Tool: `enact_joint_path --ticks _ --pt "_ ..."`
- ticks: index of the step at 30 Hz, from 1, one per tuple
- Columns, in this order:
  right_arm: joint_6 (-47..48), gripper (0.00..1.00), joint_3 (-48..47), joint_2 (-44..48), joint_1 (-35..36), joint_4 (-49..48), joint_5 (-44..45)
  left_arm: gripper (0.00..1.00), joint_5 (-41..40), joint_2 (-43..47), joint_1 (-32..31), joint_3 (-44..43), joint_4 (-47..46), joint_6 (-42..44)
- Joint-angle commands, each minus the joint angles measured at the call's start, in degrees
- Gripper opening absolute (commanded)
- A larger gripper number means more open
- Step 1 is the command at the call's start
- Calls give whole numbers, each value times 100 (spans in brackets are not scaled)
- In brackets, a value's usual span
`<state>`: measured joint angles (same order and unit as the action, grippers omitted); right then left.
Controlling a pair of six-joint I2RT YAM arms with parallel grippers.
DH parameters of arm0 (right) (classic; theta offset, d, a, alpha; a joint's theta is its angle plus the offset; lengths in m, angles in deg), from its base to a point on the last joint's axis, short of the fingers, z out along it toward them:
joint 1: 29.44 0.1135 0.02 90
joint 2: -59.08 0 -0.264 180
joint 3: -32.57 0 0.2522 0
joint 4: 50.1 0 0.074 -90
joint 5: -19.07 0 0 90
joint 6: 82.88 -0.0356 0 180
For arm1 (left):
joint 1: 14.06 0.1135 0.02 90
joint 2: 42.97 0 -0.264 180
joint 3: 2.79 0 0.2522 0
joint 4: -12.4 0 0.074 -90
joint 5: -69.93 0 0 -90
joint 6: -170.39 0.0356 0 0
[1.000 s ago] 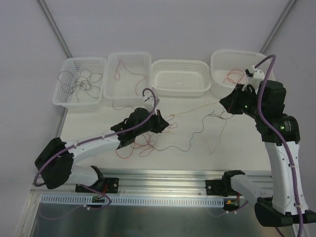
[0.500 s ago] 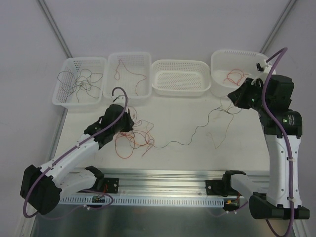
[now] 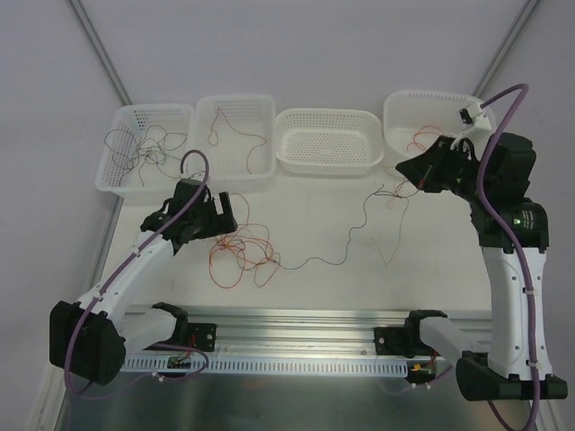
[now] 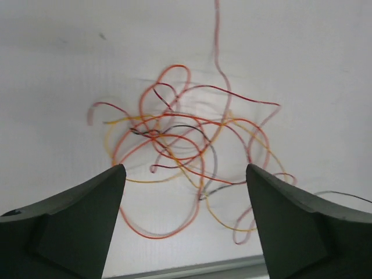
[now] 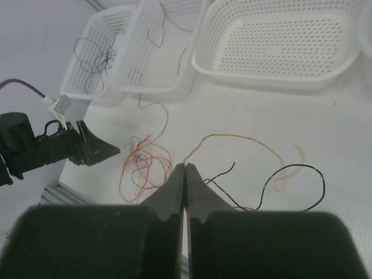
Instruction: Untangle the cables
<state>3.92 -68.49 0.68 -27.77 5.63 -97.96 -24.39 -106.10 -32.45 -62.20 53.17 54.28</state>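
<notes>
A tangle of thin red, orange-yellow and dark cables (image 3: 241,252) lies on the white table, left of centre. My left gripper (image 3: 226,215) hovers just beside and above it, open, with nothing between its fingers (image 4: 87,215); the tangle (image 4: 180,145) shows between them on the table. My right gripper (image 3: 402,172) is raised near the right basket, shut on an orange-yellow cable (image 5: 232,136) that leaves its tips (image 5: 185,165). A dark grey cable (image 3: 341,260) trails from the tangle toward the right gripper.
Four white perforated baskets line the far edge. The left basket (image 3: 110,175) holds dark grey wires, the second (image 3: 199,171) dark red wires, the third (image 3: 328,164) nothing, and the right basket (image 3: 395,117) bright red wires. A metal rail (image 3: 296,316) runs along the near edge.
My left gripper has opened, let go of the tangle and drawn back to the left. The right gripper has risen a little, still shut on the orange-yellow cable.
</notes>
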Motion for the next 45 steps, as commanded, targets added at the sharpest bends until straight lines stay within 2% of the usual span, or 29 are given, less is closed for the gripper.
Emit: enact_joint_path --ticks 1,4,6,9,12,16,22,30,33,34,37,38,43,45 --pt "-190 1 258 30 367 -401 -312 88 1431 442 -120 -94 -668 62" --pt "-233 1 503 64 631 -497 -181 99 2118 548 -444 -163 -1109 62" --pt "-295 1 679 82 790 -585 -93 99 2496 478 -708 -303 -1380 132" --pt "-365 1 907 135 974 -725 39 99 2882 215 -1455 -479 -1959 150" --pt "-514 1 1066 188 1107 -928 92 99 3156 -145 -2035 -576 -2575 -157" --pt "-620 1 1216 223 1309 -1016 215 99 3052 -646 -2677 -840 -3402 -325" --pt "-796 1 1400 319 1502 -1236 286 96 2657 -1552 -3284 -1516 -3746 -290" --pt "-928 1 1497 355 1713 -1332 251 76 2128 -2493 -3548 -2071 -3834 -175" --pt "-919 1 1497 337 1749 -1341 215 57 2040 -2607 -3566 -2097 -3843 -210" --pt "-928 1 1489 346 1758 -1350 207 39 2023 -2599 -3566 -2089 -3843 -202" --pt "-779 1 1506 311 1749 -1298 206 6 1874 -2441 -3566 -1922 -3825 -114" --pt "-709 1 1497 285 1758 -1245 294 0 1812 -2249 -3557 -1782 -3791 -79" --pt "-304 1 1576 232 1618 -1034 716 0 1056 -1317 -3365 -1236 -3124 -52" --pt "-251 1 1647 214 1337 -1016 690 0 968 -694 -3005 -886 -2782 -105"
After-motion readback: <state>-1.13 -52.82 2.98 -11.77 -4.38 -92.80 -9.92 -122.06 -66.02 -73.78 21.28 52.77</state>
